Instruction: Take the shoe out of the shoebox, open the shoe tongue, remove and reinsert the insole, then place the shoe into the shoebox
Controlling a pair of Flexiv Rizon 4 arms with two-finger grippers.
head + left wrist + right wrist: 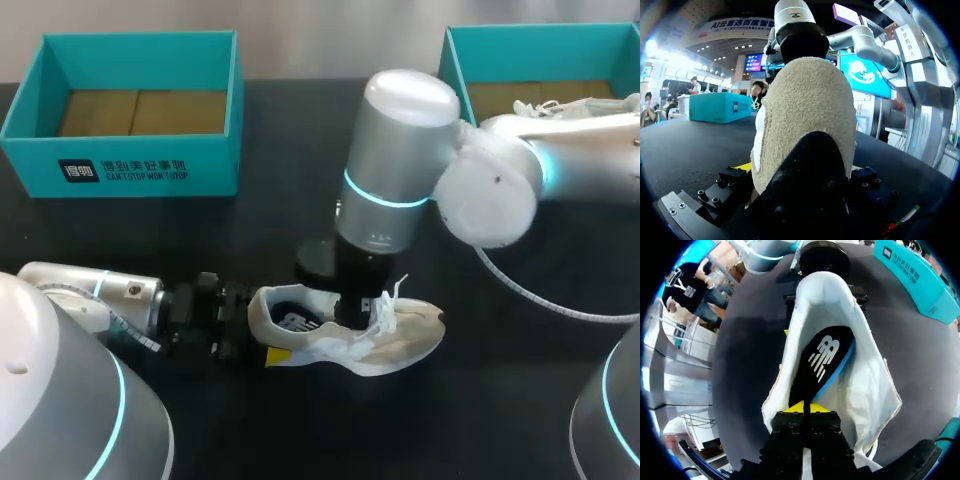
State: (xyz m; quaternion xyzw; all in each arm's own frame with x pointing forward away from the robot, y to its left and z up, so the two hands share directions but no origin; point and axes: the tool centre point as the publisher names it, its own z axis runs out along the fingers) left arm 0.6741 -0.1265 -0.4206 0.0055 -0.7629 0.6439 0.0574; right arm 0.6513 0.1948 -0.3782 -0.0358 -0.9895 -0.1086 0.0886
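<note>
The left pincer (262,328) lies low on the black tabletop (270,230), its two fingers closed against either side of the heel of the white and beige suede trainer shoe (400,340); the right pincer (352,312) points straight down into that shoe's opening, just ahead of the left one. In the right wrist view the right pincer (804,409) is pinched almost fully together on the near end of the black insole with a blue edge (822,360), which lies inside the shoe (865,385); the head view shows the insole there too. The left wrist view alone shows the heel (805,100) upright and filling the gap of the left pincer (799,170). Counted: two pincers, two teal cardboard shoeboxes, two shoes, one insole; one shoebox (150,170) stands well beyond the left pincer, the other (455,60) well beyond the right pincer, holding the second white shoe (560,105).
</note>
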